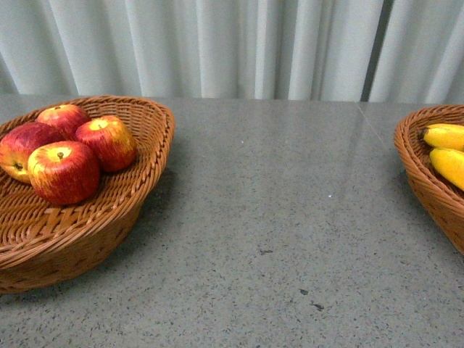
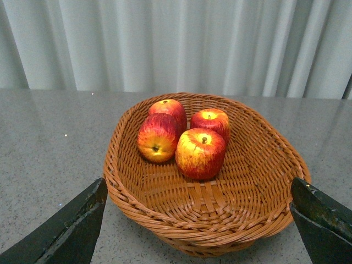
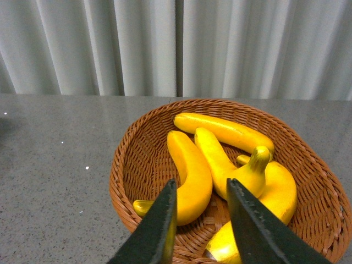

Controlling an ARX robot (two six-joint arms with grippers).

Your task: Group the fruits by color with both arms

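1. The left gripper (image 2: 198,220) has its fingers spread wide and holds nothing. The left basket (image 2: 258,181) lies straight ahead of it and a little below, its near rim between the two fingers.
2. Four apples (image 2: 201,153) sit bunched at the far end of that basket, touching one another, stems up or tilted. All are red with yellow patches.
3. The table (image 1: 290,217) between the baskets carries no fruit.
4. The right gripper (image 3: 201,223) has its fingers close together but gripping nothing. It hovers over the near rim of the right basket (image 3: 132,165).
5. Four bananas (image 3: 190,173) lie there, long axes at mixed angles, one just past the fingertips.
6. Judged from this, the sorting looks done.
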